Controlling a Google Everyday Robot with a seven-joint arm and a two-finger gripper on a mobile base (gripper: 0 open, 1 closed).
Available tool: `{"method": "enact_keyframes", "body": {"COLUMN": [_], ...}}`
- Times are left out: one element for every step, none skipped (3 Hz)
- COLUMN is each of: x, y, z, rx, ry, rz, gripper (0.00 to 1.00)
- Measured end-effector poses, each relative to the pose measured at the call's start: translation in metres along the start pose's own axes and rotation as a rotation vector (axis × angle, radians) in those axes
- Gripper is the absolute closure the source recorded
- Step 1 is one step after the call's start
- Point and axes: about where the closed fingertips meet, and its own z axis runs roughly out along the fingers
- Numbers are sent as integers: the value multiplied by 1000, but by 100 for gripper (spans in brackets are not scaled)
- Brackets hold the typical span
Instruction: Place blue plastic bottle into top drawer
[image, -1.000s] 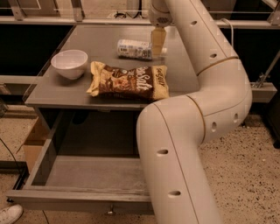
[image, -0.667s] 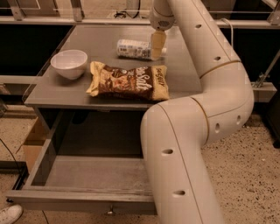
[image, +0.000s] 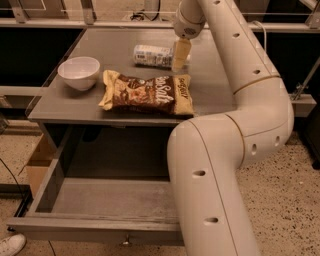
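Warm light on claw (image: 181, 56) by bottle (image: 151, 55)

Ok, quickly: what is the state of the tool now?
Tool: low at one end of the blue plastic bottle, which lies on the table; holding nothing; open or closed cannot be told.

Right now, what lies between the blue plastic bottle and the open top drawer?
The chip bag, flat on the table, as the camera view shows. The gripper hangs beside the blue plastic bottle.
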Motion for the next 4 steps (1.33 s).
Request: {"method": "enact_keyframes", "body": {"x": [7, 7, 8, 4], "y": [-1, -1, 0, 0], "z": [17, 17, 26, 39], "rx": [3, 4, -4, -10], "ry": [-21, -21, -24, -12], "rz": [33, 33, 44, 41], "gripper": [0, 0, 0, 0]}}
